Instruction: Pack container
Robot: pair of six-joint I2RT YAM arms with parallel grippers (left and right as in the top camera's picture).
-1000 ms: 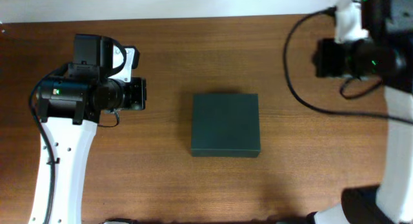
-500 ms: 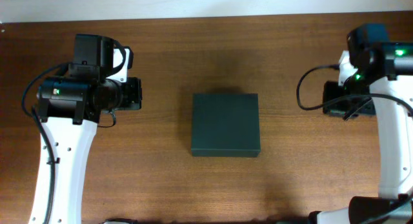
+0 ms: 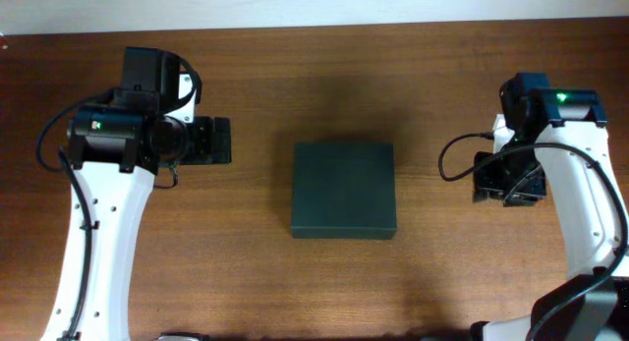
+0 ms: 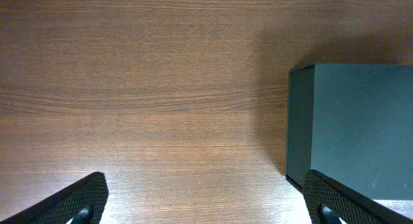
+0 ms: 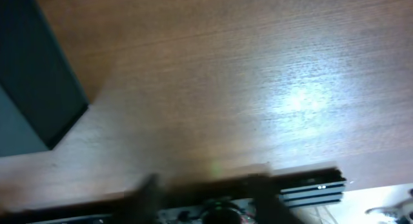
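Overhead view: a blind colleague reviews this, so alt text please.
A closed black container sits untouched on the table. The left end effector faces it from one side; the right end effector hovers at the opposite side.

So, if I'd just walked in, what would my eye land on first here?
The black container, lid apparently down, sits alone in the middle of the wooden table. A robot hand waits on each side, clear of it: the left hand is spread wide open and holds nothing. The right hand is too blurred in its own camera to read.
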